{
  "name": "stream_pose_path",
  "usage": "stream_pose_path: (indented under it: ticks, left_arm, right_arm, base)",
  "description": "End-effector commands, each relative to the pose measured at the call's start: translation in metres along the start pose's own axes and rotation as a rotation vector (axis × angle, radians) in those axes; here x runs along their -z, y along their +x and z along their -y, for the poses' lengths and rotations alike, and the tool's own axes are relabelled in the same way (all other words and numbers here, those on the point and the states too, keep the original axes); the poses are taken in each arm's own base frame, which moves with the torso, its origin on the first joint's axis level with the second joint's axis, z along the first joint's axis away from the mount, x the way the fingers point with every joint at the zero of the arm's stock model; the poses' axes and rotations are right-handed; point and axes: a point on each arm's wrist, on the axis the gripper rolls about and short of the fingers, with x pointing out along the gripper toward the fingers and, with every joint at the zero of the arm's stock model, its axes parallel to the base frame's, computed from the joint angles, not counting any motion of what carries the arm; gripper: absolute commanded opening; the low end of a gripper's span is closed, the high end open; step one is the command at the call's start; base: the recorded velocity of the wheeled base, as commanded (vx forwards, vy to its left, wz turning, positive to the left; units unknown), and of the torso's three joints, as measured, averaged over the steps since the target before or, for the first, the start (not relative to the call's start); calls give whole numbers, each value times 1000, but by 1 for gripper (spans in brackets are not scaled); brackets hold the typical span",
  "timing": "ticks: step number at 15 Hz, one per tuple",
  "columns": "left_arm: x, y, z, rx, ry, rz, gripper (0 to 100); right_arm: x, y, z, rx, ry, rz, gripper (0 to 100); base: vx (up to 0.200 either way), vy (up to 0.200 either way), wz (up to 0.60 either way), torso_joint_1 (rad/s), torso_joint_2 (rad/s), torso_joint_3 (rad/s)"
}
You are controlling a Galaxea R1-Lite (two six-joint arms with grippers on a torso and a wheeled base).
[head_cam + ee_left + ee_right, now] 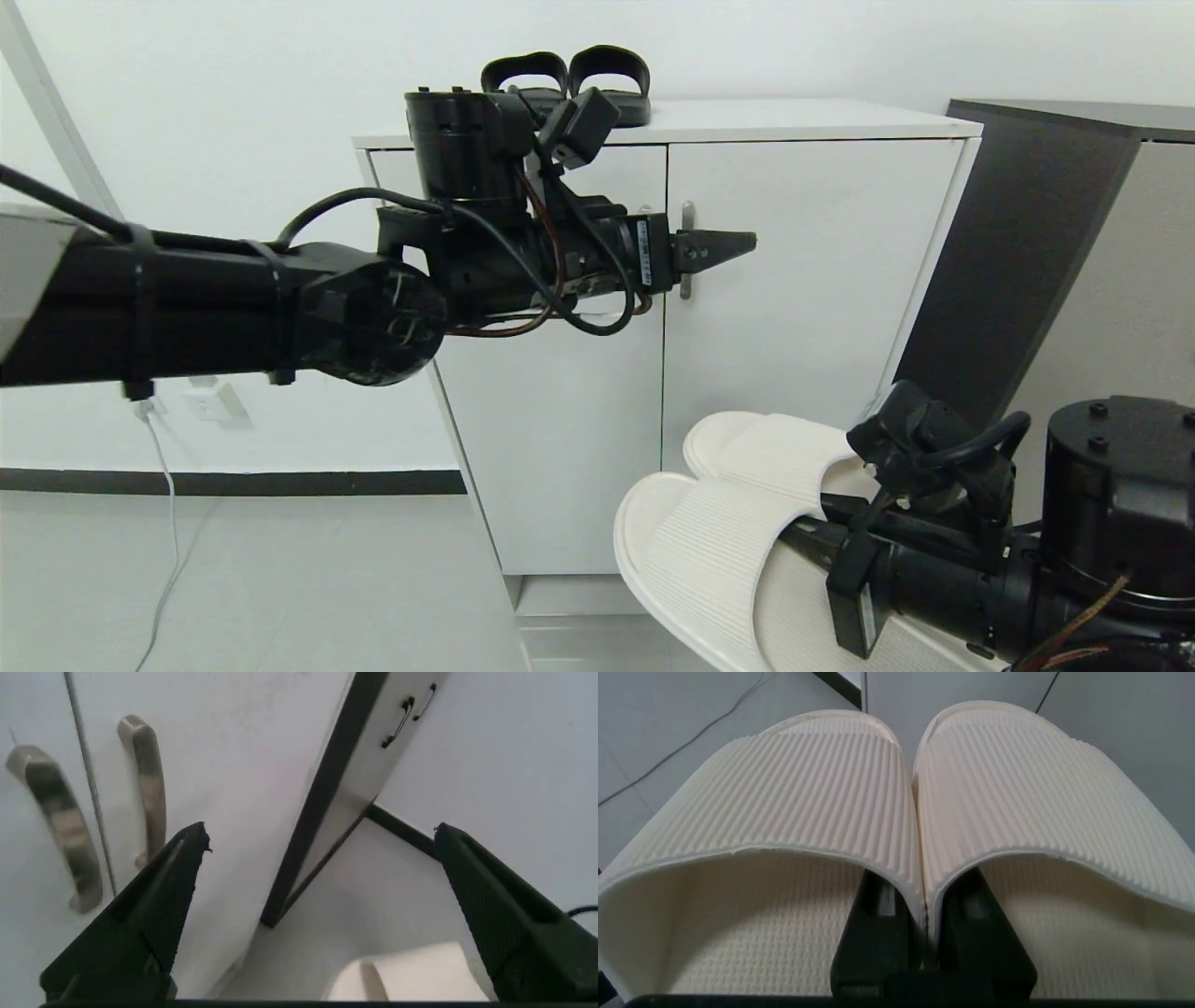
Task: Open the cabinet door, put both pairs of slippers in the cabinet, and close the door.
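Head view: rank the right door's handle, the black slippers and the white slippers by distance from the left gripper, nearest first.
1. Door handle: just behind the left gripper, on the front of the cabinet.
2. Black slippers: above it, on the cabinet top.
3. White slippers: well below it, low on the robot's right side.

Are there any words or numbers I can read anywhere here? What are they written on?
A white sticker on the left gripper: it has tiny print, too small to read.
The cabinet, the white slippers and the black slippers: no writing to be seen on them.
So there is nothing here that can be quoted.
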Motion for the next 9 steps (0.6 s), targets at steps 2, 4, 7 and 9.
stream_pose_path:
  ticks: [2,4,7,9]
  left_arm:
    - [9,24,-32,-20,-68,3,100]
    - [8,26,-40,-31,-114,16,100]
    - [10,30,-46,-38,-117,18,100]
    - [12,36,-50,-45,-116,21,100]
  right_arm:
    - [1,0,0,-1,-1,-4,0]
    - [2,2,0,-1,-1,-8,0]
    - [3,3,0,-1,-2,-12,0]
    - [2,2,0,-1,-1,-11,0]
  base:
    - [0,0,0,0,0,0]
    - [0,0,0,0,0,0]
    - [0,0,0,0,0,0]
    - [0,0,0,0,0,0]
